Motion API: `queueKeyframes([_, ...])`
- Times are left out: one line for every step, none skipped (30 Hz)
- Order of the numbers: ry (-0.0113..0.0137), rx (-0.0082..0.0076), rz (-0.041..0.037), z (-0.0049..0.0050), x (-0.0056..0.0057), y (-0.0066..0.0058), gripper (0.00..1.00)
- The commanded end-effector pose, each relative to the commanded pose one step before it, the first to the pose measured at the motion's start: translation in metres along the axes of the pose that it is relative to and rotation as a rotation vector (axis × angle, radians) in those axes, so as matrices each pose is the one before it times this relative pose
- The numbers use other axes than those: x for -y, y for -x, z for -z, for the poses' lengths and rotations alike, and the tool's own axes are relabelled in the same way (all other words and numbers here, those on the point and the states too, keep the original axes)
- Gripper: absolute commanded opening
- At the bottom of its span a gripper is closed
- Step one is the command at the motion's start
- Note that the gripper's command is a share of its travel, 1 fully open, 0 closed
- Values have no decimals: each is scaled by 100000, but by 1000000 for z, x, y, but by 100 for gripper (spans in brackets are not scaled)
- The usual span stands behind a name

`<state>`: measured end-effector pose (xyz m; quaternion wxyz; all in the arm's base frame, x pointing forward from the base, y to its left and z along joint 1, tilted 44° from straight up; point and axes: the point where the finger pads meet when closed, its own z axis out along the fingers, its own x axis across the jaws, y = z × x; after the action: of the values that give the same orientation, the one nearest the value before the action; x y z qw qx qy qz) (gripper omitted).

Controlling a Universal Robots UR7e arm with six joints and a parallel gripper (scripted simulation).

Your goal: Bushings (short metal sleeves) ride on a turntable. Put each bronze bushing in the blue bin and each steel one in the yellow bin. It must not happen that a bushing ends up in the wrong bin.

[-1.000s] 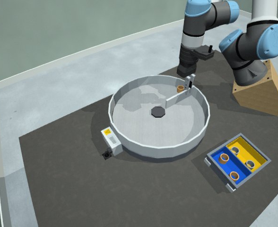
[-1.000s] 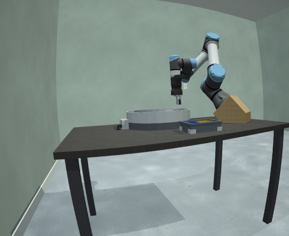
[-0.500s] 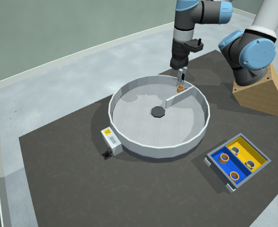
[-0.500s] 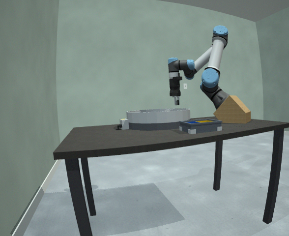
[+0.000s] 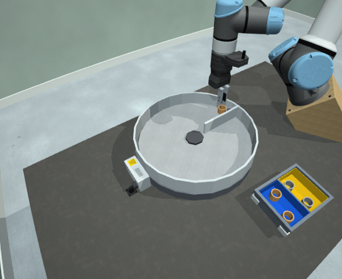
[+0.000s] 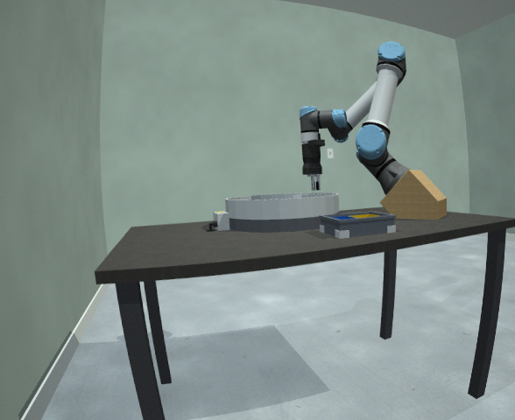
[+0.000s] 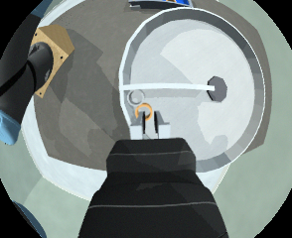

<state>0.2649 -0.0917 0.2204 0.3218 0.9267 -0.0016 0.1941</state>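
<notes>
A bronze bushing stands upright on the grey turntable, at its far side near the white fence bar. My gripper hangs straight down just above and behind it, fingers partly open and empty. In the wrist view the bushing lies just ahead of the fingertips. A pale grey ring, seemingly a steel bushing, sits beside it near the rim. The blue bin holds two bronze bushings and the yellow bin holds two steel ones.
The turntable has a raised white rim and a dark hub. A small control box sits at its left front. The arm's wooden base block stands at the right. The bins are at the table's front right.
</notes>
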Motion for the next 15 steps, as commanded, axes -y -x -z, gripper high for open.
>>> queueKeyframes([-197,-254,13,-10147,-464,-467,40])
queueKeyframes([-62,-30,6,-2947,-55,23,40])
queueKeyframes([-62,-30,6,-2947,-57,24,40])
queueKeyframes([0,0,0,0,0,0,40])
queueKeyframes([0,0,0,0,0,0,40])
queueKeyframes([0,0,0,0,0,0,40])
queueKeyframes([0,0,0,0,0,0,40])
queueKeyframes([0,0,0,0,0,0,40])
queueKeyframes([-62,-30,6,-2947,-59,24,40])
queueKeyframes([-62,-30,6,-2947,-61,25,40])
queueKeyframes([-62,-30,6,-2946,-62,26,40])
queueKeyframes([-62,-30,6,-2946,-64,27,40])
queueKeyframes([-62,-30,6,-2946,-66,28,40])
queueKeyframes([0,0,0,0,0,0,40])
queueKeyframes([0,0,0,0,0,0,40])
